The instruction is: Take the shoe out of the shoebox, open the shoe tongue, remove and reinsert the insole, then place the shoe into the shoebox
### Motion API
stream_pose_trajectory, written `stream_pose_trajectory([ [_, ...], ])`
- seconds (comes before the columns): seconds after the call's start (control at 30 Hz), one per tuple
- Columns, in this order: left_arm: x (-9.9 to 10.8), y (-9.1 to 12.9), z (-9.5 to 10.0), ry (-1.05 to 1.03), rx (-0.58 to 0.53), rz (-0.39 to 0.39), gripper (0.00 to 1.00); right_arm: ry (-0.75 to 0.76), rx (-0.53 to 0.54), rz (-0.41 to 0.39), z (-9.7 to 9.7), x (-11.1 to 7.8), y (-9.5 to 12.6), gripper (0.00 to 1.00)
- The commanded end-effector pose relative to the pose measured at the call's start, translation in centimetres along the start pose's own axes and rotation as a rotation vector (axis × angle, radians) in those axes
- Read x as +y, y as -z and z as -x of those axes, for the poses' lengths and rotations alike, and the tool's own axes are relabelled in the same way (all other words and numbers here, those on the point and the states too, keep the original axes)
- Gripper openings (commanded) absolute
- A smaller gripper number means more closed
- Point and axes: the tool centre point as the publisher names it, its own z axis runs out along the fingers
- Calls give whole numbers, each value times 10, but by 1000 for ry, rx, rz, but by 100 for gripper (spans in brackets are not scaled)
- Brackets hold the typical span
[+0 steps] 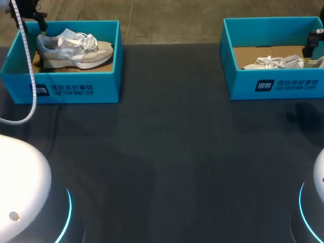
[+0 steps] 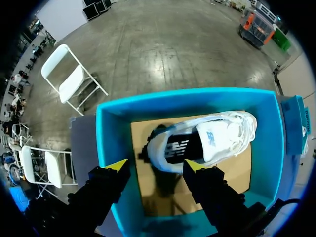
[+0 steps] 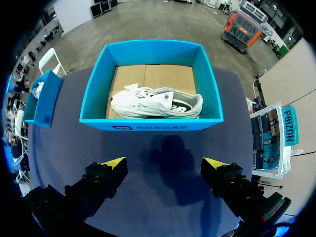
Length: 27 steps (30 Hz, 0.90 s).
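Left end effector (image 2: pixel 155 166) is hovering wide open and empty over the heel of the white sneaker (image 2: pixel 217 138) inside its shoebox (image 2: pixel 111 133). Taking-out step is seemingly only beginning, calling for lowering and closing.

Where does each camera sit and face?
Head: above, behind, looking down on the table; left arm, right arm at its sides.
Left wrist: over the left box, facing down at left shoe; open left gripper shows.
Right wrist: above table, facing right box and right shoe; open right gripper shows.
Shared: head and right wrist see both boxes.
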Motion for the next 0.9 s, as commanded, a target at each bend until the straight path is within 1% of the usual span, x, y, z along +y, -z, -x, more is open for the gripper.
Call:
stream_pose_trajectory([
  [0.03,-10,-15,5,20,25,23,75,0,-1,2,0,-1,0,100],
  [0.17,-12,-22,3,40,24,44,81,0,-1,2,0,-1,0,100],
  [0.33,-14,-30,1,56,47,76,84,0,-1,2,0,-1,0,100],
  [0.53,-17,-40,-1,63,46,93,82,0,-1,2,0,-1,0,100],
  [0.73,-15,-54,0,56,45,133,82,0,-1,2,0,-1,0,100],
  [0.9,-11,-67,0,63,43,156,80,0,-1,2,0,-1,0,100],
])
